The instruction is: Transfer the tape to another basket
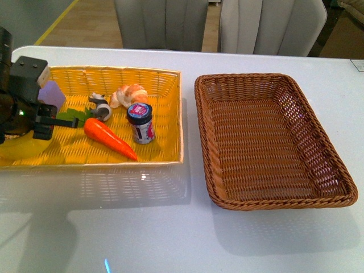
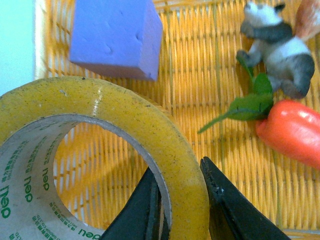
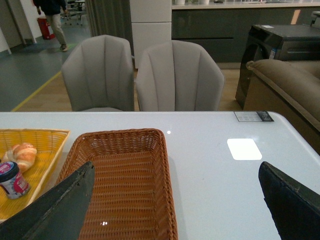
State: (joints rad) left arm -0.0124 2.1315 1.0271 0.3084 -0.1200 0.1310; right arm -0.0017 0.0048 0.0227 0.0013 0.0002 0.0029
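**Left gripper pinching the tape in the yellow basket**

The left gripper (image 2: 179,170) is clamped on one wall of the tape (image 2: 115,107), at the left end of the yellow basket (image 2: 210,75). Held by one wall, the roll may swing or slip on the way to the brown basket (image 1: 244,79), or clip the purple block (image 2: 112,37). The right gripper (image 3: 176,167) is spread wide. The front view shows only part of the roll, and it is unclear whether the roll is lifted.

An office lounge, with grey armchairs (image 3: 177,75) and dark cabinets (image 3: 215,30).
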